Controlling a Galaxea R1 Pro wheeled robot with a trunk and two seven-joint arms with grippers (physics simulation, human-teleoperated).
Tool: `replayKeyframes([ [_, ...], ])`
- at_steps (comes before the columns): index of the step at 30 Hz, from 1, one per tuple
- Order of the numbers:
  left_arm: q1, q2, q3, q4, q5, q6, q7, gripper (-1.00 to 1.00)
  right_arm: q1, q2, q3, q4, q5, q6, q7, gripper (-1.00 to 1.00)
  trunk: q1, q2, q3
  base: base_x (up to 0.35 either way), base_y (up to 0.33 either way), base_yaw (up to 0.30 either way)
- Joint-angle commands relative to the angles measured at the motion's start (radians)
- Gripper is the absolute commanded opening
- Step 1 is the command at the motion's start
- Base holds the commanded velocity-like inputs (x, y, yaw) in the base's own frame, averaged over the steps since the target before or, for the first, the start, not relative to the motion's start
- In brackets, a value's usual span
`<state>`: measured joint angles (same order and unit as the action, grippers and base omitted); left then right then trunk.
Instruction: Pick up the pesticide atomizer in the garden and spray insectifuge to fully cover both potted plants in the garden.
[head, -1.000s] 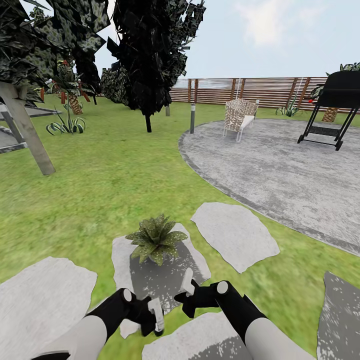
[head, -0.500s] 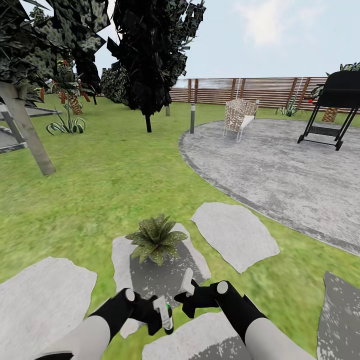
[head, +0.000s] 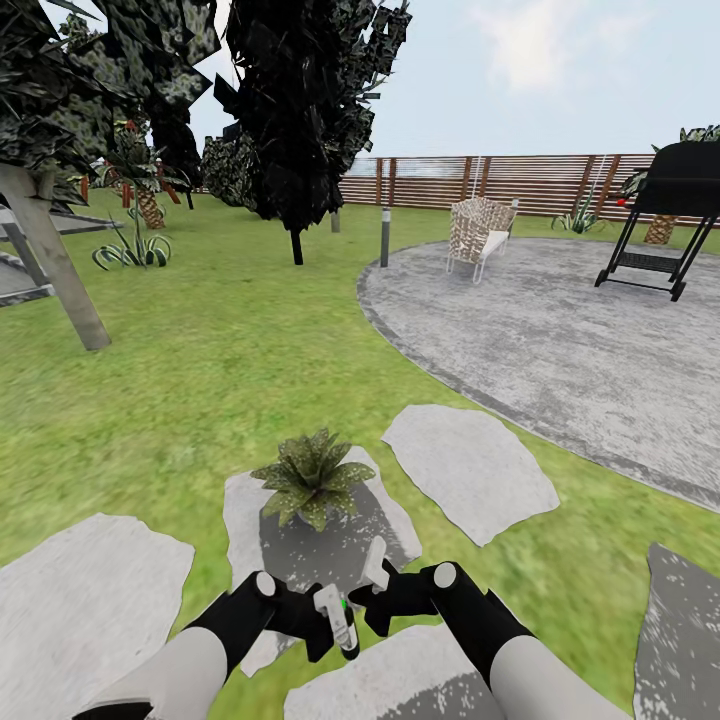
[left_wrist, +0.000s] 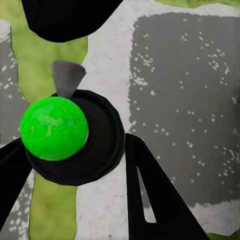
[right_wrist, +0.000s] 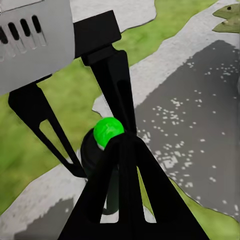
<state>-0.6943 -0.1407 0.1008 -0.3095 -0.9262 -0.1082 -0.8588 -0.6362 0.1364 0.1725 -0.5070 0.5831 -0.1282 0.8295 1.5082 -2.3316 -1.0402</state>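
One potted plant (head: 312, 480), a low green rosette with naturally speckled leaves, stands on a grey stepping stone (head: 250, 510) just ahead of both arms. My left gripper (head: 338, 625) is shut on the pesticide atomizer (head: 345, 607). In the left wrist view the atomizer's (left_wrist: 55, 127) bright green top and dark round body sit between the two black fingers (left_wrist: 150, 190). My right gripper (head: 372, 572) hovers close beside it with its fingers together. The right wrist view shows that gripper (right_wrist: 122, 142) in front of the atomizer (right_wrist: 107, 131), with a leaf of the plant (right_wrist: 227, 17) at the frame's edge.
More stepping stones (head: 470, 480) lie on the lawn around me. A round paved patio (head: 560, 340) holds a wicker chair (head: 480, 235) and a black grill (head: 670, 210). A lamp post (head: 385, 235), dark trees (head: 300, 110) and the wooden fence (head: 500, 180) stand beyond.
My left gripper has swung right and turned, bringing the atomizer's green top into sight close to the right gripper. The right arm and the plant have stayed put.
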Motion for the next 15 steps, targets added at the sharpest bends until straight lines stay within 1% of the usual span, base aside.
replayKeyframes([
  [1,0.000,-0.001,0.009,-0.001,-0.010,-0.008,-0.003,-1.00,0.000,0.000,-0.001,-0.001,0.011,-0.008,0.000,-1.00,0.000,0.000,-0.001,0.000,0.000,0.000],
  [7,-0.001,-0.001,0.008,-0.002,-0.008,-0.008,-0.029,-1.00,0.000,0.000,-0.001,-0.001,0.011,-0.008,0.000,-1.00,0.000,0.000,-0.001,0.000,0.000,0.000],
  [15,-0.002,-0.002,0.009,-0.004,-0.004,-0.007,-0.031,-1.00,0.000,0.000,-0.001,0.001,0.011,-0.008,0.000,-1.00,0.000,0.000,-0.001,0.000,0.000,0.000],
])
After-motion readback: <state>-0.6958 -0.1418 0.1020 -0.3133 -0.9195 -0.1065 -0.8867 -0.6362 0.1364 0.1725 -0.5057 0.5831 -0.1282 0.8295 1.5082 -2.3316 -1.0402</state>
